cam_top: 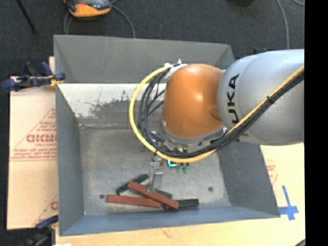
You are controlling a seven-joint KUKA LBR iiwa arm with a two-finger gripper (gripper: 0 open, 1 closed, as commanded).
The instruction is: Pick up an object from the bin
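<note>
My gripper (155, 178) hangs below the arm's orange cover, near the front middle of the bin, its tip just above a small heap of flat sticks. Directly under it a reddish-brown stick (154, 196) lies slanting down to the right. A second, longer reddish-brown stick (132, 200) lies flat along the bin floor to the left. A dark green stick (131, 184) pokes out to the upper left of the gripper tip. Nothing shows held in the gripper.
Another dark green stick (187, 203) lies at the right end of the heap, close to the bin's front wall. The arm and its cables cover the bin's back right part. Bare floor lies to the left and right of the heap.
</note>
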